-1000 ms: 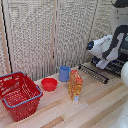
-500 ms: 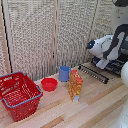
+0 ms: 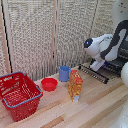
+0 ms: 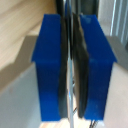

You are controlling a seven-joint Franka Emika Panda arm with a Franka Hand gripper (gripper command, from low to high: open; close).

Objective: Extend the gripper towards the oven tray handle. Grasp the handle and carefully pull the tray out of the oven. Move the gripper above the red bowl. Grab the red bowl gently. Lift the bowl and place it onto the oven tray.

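In the wrist view my gripper [image 4: 70,65] is shut, its two blue pads [image 4: 50,65] pressed on a thin bar, the oven tray handle [image 4: 73,107]. In the exterior view the gripper [image 3: 95,66] hangs from the white arm at the front bar of the dark wire tray [image 3: 100,75], which sticks out over the table. The oven [image 3: 123,59] is mostly hidden behind the arm at the exterior view's right. The red bowl [image 3: 49,84] sits on the table, well off toward the exterior view's left of the gripper.
A blue cup [image 3: 64,73] stands just behind the bowl and an orange carton [image 3: 75,85] stands between bowl and tray. A big red mesh basket [image 3: 19,95] fills the exterior view's left. A slatted screen [image 3: 45,35] backs the wooden table.
The arm has edged slightly toward the exterior view's left, still at the tray's front bar. The bowl, cup, carton and basket have not moved.
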